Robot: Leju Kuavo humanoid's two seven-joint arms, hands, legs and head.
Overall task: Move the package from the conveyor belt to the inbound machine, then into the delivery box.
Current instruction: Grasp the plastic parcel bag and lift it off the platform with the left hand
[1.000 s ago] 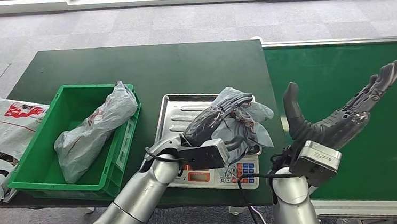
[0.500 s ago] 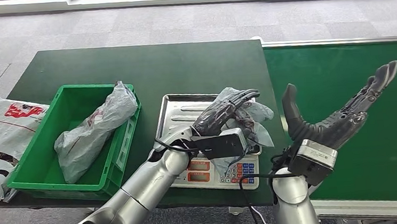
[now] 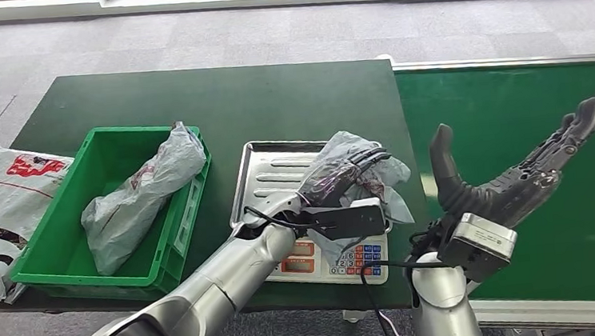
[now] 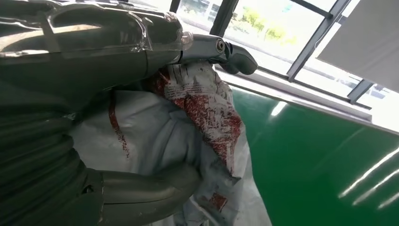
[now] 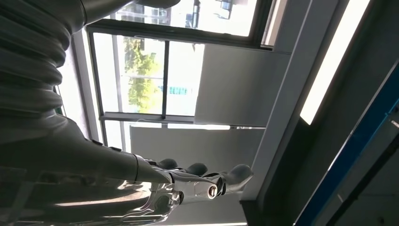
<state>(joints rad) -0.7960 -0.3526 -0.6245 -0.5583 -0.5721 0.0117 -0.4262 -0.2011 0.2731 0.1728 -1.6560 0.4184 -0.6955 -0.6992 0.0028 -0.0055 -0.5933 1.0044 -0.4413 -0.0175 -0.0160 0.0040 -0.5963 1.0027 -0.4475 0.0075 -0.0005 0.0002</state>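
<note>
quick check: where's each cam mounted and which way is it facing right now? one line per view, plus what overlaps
Head view: high on the body, looking forward and down at the scale, green bin and conveyor belt; both silver arms come in from below, right hand spread above the belt.
Left wrist view: behind the left hand, looking over the grey package it grips toward belt and windows.
Right wrist view: behind the right hand, aimed up at windows.
Shared: head and left wrist views both show left hand, package and belt.
</note>
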